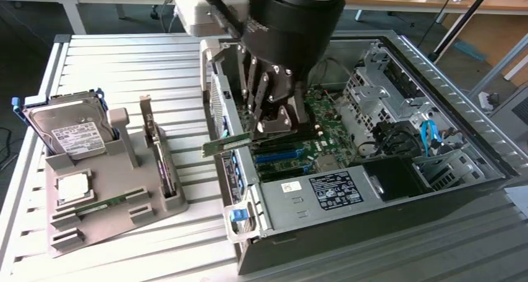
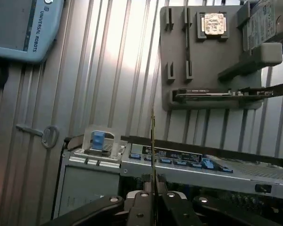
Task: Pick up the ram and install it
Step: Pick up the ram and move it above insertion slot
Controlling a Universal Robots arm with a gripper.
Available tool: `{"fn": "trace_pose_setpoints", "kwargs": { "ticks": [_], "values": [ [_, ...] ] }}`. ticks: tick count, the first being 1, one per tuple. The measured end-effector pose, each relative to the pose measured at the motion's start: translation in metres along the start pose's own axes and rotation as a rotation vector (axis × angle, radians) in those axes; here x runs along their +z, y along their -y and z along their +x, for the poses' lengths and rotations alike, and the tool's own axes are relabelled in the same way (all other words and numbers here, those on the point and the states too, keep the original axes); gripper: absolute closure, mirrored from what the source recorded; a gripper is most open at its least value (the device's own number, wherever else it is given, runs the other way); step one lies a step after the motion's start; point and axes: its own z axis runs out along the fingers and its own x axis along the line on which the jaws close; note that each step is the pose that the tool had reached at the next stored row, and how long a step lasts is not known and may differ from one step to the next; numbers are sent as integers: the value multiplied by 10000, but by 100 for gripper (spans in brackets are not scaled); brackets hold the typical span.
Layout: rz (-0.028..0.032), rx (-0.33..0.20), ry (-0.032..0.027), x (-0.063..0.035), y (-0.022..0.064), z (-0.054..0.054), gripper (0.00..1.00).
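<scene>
My gripper (image 1: 276, 126) is clamped shut on the ram (image 1: 231, 144), pinching it near its middle between dark metal fingers (image 1: 285, 118). It's a long, thin green circuit-board stick, flat-faced, with small dark chips along it. On the wrist view I see it edge-on as a bare sliver (image 2: 153, 141) running out from my fingertips (image 2: 146, 184). I'm holding it roughly level above the motherboard (image 1: 330, 130), a busy green board with dark and blue slots. One end pokes out toward the exterior view's left, over the wall of the open computer case (image 1: 347, 239). That case is boxy sheet metal, grey inside, with a labelled silver power supply (image 1: 330, 192) and a small blue latch (image 1: 238, 215) at the near corner. Beyond it on the exterior view's left sits a matte grey moulded holder (image 1: 115, 223). It carries a second green stick (image 1: 103, 205), a square silver processor chip (image 1: 73, 188), an upright dark expansion card (image 1: 161, 164) and a hard drive (image 1: 78, 133). All of it rests on the white ribbed table (image 1: 123, 65).
</scene>
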Motion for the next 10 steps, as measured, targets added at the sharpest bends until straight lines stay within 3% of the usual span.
{"fn": "trace_pose_setpoints", "kwargs": {
  "ticks": [1,2,3,4,7,10],
  "values": [
    [0,1,0,-6,153,23,87],
    [-4,351,3,-6,255,36,87],
    [-9,891,18,-4,300,33,87],
    [-9,914,20,-6,359,31,87],
    [-10,968,20,-7,468,4,87],
    [-12,985,2,-2,519,-70,87]
  ]
}}
